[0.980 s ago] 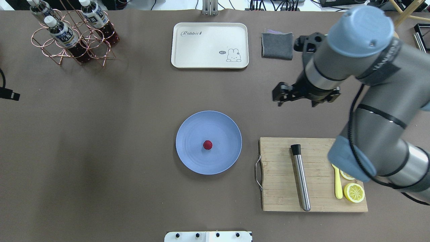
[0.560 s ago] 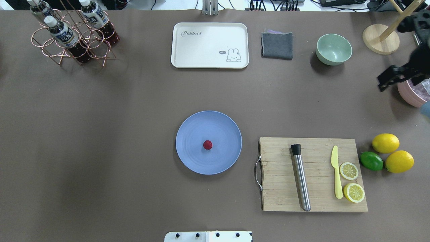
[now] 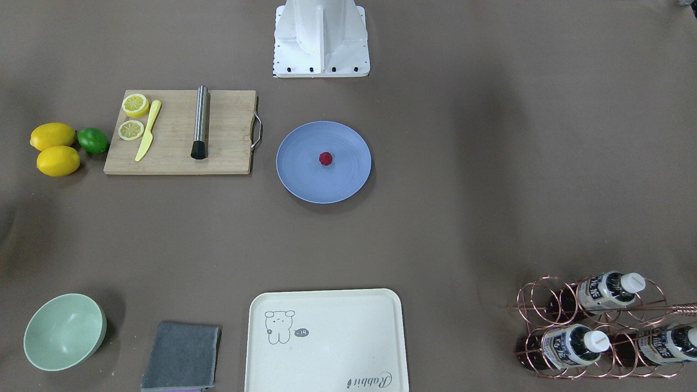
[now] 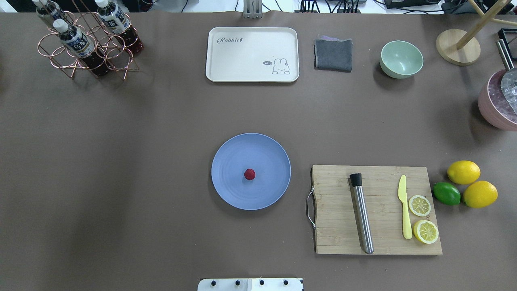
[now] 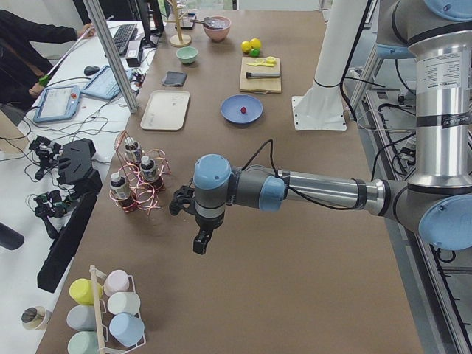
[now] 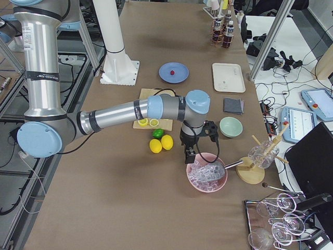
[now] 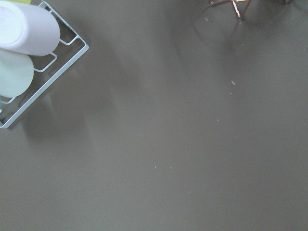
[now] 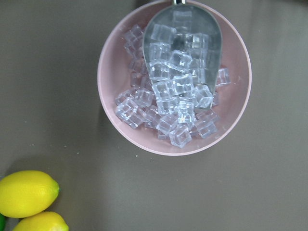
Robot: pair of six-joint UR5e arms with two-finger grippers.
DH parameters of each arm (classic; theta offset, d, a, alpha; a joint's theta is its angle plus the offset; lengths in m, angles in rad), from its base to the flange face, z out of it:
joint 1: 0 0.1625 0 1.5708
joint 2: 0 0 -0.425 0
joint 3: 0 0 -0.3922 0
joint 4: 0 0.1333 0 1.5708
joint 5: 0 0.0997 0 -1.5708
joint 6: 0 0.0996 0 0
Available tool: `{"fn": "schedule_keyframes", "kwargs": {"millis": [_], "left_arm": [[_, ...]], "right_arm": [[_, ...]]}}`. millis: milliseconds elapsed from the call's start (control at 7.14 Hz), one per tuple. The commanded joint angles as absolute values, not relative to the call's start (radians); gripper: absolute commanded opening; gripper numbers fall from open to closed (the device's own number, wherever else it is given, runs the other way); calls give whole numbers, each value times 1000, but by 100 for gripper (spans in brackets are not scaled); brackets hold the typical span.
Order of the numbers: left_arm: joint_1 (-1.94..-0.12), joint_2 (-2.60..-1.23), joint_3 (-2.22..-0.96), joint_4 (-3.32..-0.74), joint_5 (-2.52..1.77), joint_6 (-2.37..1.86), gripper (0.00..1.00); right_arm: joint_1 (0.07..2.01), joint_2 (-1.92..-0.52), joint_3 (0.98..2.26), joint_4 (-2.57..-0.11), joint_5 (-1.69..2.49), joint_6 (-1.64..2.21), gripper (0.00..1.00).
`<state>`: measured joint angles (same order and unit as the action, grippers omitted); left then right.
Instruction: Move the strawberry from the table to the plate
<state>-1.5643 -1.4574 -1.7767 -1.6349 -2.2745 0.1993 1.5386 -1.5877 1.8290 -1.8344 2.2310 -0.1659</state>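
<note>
The small dark-red strawberry (image 4: 249,174) (image 3: 325,158) lies near the middle of the round blue plate (image 4: 228,192) (image 3: 298,179), which sits mid-table (image 4: 121,182). No arm is near it. My left gripper (image 5: 200,241) hangs over the table's far left end, by the bottle rack, and shows only in the exterior left view. My right gripper (image 6: 190,154) hangs at the right end, above the pink ice bowl (image 6: 206,178) (image 8: 120,62), and shows only in the exterior right view. Whether either gripper is open or shut I cannot tell.
Right of the plate lies a wooden cutting board (image 4: 335,238) with a steel muddler (image 4: 361,214), a yellow knife and lemon halves. Beside it lie two lemons (image 4: 463,171) and a lime (image 4: 446,193). At the back: cream tray (image 4: 252,54), grey cloth (image 4: 333,54), green bowl (image 4: 401,59), bottle rack (image 4: 87,42).
The right arm has pulled back from above the table's right half and left the overhead view at its right edge. Strawberry and plate have not moved.
</note>
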Motion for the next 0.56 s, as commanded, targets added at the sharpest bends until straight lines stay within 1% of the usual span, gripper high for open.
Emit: {"fn": "schedule_keyframes", "kwargs": {"millis": [0,420], "left_arm": [[-1566,-1450,-1747,-1638,-2278,204,99],[-1566,-1450,-1744,-1643,-2276,204,99]], "right_arm": [[1574,-1638,1787,-1761,2264,-179,100],[1586,-1638,1786,-1759,2266,-181,100]]}}
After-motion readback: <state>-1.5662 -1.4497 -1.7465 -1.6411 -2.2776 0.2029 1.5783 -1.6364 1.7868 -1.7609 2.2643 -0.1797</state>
